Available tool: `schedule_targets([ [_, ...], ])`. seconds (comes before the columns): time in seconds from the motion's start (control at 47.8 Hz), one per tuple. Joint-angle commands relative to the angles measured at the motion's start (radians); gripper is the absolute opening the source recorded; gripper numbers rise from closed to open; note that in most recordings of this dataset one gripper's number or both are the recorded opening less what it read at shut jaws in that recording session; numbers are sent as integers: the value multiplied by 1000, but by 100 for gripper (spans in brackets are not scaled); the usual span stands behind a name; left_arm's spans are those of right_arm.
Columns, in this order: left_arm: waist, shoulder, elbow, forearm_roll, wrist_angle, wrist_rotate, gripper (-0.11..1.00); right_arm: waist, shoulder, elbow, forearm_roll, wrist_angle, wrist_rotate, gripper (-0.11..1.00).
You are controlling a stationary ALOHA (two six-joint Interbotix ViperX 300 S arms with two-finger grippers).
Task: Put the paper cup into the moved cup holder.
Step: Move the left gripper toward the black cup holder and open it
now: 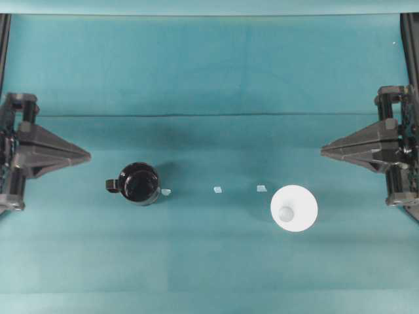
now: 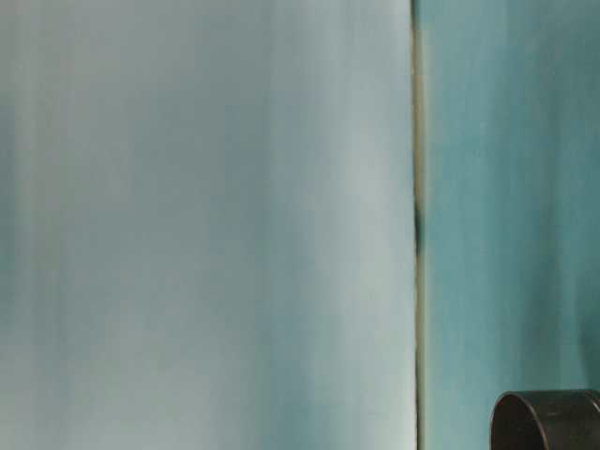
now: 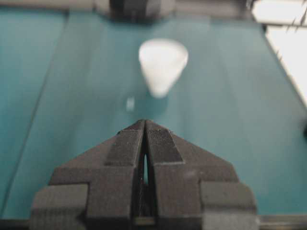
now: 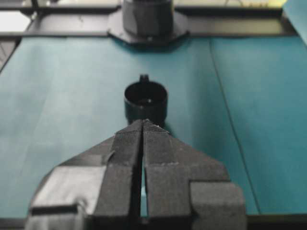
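Overhead exterior view: two end effectors sit at opposite edges of the teal bench (image 1: 209, 72), tips pointing toward each other. The left end effector (image 1: 86, 156) is clenched, jaws pressed together and holding nothing; the right end effector (image 1: 323, 150) is likewise clenched and empty. Both are well apart from the objects.

One paper cup (image 1: 294, 208) stands upright at right of centre, mouth up, its long axis vertical. One cup holder (image 1: 140, 182), glossy black, stands upright at left of centre, opening up, its small handle (image 1: 112, 186) pointing left. The two are well apart. Three small pale markers lie in a row between them: one (image 1: 166, 192) just beside the holder, one (image 1: 218, 190) midway, one (image 1: 261, 188) near the cup.
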Motion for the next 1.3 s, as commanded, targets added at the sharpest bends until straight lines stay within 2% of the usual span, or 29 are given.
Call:
schedule_targets([
  [0.0,0,25,-18,2,97,0,0,-3,6,-25,3,9,-2,2],
  [0.126,0,72,-17,2,258,-2,0,-6,6,-23,3,12,-2,2],
  [0.356,0,156,-2,2,341,-5,0,-11,6,-23,9,12,-2,2],
  [0.586,0,247,2,2,316,-34,0,-12,5,-26,15,8,0,2],
  [0.796,0,301,15,2,298,-40,0,-12,6,-26,15,14,28,2],
  [1.173,3,331,31,2,252,-44,0,-12,8,-26,15,15,34,2],
  [1.277,6,342,44,2,239,-71,7,-12,8,-26,15,15,34,2],
])
